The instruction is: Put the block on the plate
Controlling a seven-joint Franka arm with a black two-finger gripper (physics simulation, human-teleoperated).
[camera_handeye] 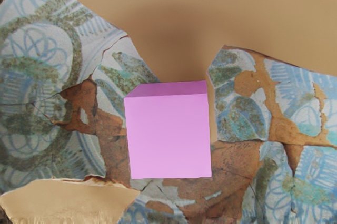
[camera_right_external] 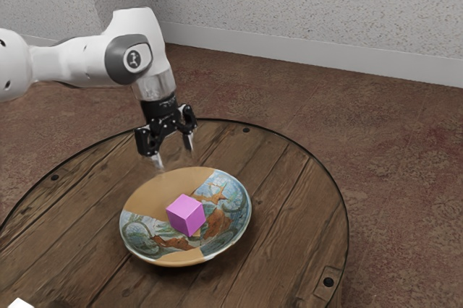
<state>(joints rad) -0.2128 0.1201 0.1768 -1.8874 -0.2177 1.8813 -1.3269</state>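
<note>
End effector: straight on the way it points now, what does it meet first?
Probably the pink block on the plate; the end effector is above, aimed down toward it. Depth is unclear, so it might miss and meet the plate.

There is one block [camera_right_external: 186,214], a pink one, and one plate [camera_right_external: 137,247] under it, in from the edge of the one round table [camera_right_external: 289,214]. Three dark studs [camera_right_external: 328,282] show along that table's edge: one at the far edge, one toward the exterior view's left, one toward its lower right. One white thing [camera_right_external: 20,304], cut off by the exterior view's lower border, makes a single one of its kind. One arm [camera_right_external: 79,60] carries one gripper [camera_right_external: 176,160] with two fingers.
</note>
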